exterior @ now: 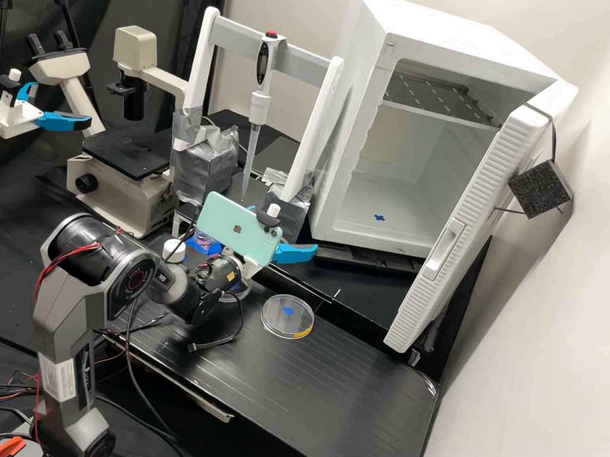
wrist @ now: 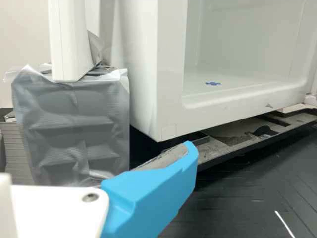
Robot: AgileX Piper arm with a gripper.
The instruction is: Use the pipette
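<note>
In the high view, the long white pipette with a red top button (exterior: 259, 109) hangs, tip down, at the grey crossbar of the white stand (exterior: 235, 37). The white gripper with bright blue fingers (exterior: 285, 228) is in front of the stand, apart from the pipette's body. Its jaws are spread wide, and I see nothing held between them. In the wrist view, one finger (wrist: 148, 196) points toward the white cabinet (wrist: 143, 74), beside the block wrapped in silver tape (wrist: 74, 129).

I judge that the step in hand is to approach the pipette; it is not yet taken. The next move should probably raise the gripper to the pipette's body, align the open fingers on both sides, and then close them gently, without pushing the thin tip.
</note>
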